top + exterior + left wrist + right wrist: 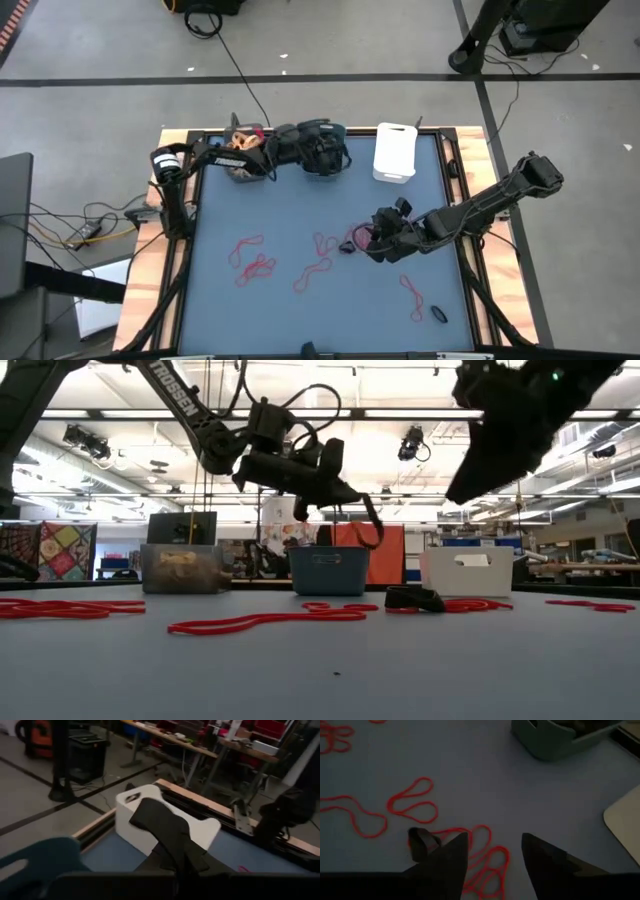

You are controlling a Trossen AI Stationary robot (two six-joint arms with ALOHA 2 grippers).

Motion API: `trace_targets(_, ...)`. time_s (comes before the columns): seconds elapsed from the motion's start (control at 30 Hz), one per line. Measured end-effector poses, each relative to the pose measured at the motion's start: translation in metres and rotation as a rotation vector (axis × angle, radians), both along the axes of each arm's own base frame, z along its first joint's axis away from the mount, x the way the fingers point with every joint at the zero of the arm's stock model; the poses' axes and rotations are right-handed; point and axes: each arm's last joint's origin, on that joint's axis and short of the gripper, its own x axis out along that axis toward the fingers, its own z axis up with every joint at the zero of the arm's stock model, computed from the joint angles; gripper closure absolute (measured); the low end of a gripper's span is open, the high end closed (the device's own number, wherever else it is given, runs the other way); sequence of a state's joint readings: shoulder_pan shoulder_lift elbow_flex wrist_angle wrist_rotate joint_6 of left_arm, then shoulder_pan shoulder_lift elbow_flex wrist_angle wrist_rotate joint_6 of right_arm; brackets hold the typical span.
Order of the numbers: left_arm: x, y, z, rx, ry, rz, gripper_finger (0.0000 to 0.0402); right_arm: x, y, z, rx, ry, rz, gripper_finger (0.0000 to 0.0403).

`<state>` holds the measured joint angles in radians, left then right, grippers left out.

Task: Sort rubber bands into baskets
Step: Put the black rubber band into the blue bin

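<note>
Overhead, the blue table (300, 215) carries three baskets in a row along its far edge: the dark grey basket (243, 165) to the left, the teal-blue basket (322, 160) in the middle, mostly covered by the left arm, and the white basket (395, 153) to the right. The left gripper (325, 150) hangs above the teal-blue basket; in the low view its fingers are pressed together on a dark loop (373, 525), a black rubber band, which dangles over that basket's opening without touching it. The grey basket already contains tan bands (180, 560). The right gripper (372, 238) is well above the table's middle-right area, its two fingers (447, 862) clearly parted with nothing between them. Directly beneath it lie overlapping red rubber bands (485, 852), and a black band (420, 842) lies just beside them. More red bands (250, 258) are scattered across the left-centre of the table, well apart from all baskets, and another red band (410, 290) lies toward the near right corner, with a further black band (438, 314) just beyond it. The white basket's contents cannot be seen.
</note>
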<state>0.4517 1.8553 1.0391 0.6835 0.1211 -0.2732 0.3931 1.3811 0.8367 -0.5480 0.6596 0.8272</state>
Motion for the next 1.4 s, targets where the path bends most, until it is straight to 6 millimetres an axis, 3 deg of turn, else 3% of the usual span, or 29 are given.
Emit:
trace_targets(0.4, -0.01, 0.025, -0.026, -0.028, 0.128, 0.08, 0.0396, 0.0, -0.002, -0.011, 0.014, -0.045, -0.009, 0.0228)
trace_targets(0.77, -0.012, 0.027, -0.032, -0.078, 0.175, 0.115, 0.0377, 0.003, -0.011, -0.014, -0.159, 0.013, 0.101, 0.0228)
trace_targets(1.17, -0.016, 0.029, -0.037, -0.139, 0.205, 0.135, 0.0376, 0.007, -0.022, -0.017, -0.161, 0.047, 0.094, 0.0234)
trace_targets(1.4, -0.018, 0.03, -0.04, -0.117, 0.267, 0.137, 0.0376, 0.016, -0.029, -0.031, -0.125, 0.096, 0.076, 0.027)
